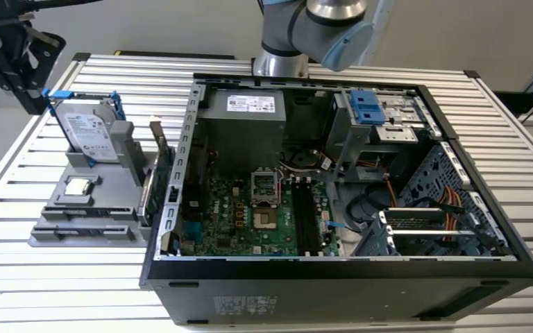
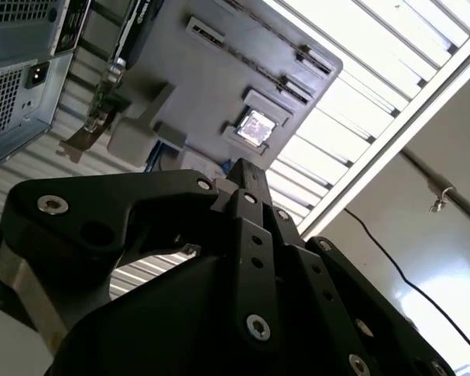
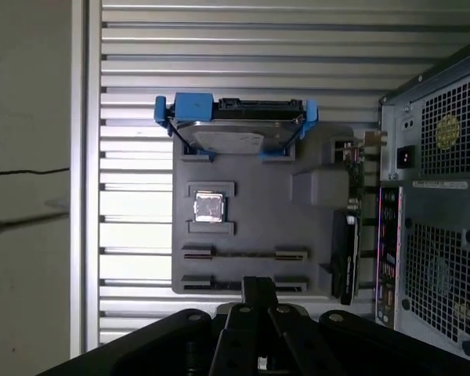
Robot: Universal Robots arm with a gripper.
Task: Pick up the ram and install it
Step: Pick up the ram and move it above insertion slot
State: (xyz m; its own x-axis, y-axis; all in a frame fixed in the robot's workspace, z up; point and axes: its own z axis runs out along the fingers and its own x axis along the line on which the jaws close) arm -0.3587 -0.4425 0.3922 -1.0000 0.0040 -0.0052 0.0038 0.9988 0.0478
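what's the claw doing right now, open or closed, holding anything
claw: closed, with nothing visible in its grip.

- gripper [image 3: 255, 287]: most of its body cut off by picture edge in both wrist views; in exterior view it sits in top left corner, half out of picture
- arm [image 1: 327, 31]: cut off by top edge of exterior view
- ram [image 3: 243, 253]: seen edge-on in slot of gray holder [image 3: 313, 196], just thin line; chips too small to tell
- green card [image 3: 356, 184]: edge-on too, face hidden
- holder rim nearest gripper: partly hidden behind gripper
- computer case [image 3: 435, 235]: cut off by picture edge in both wrist views
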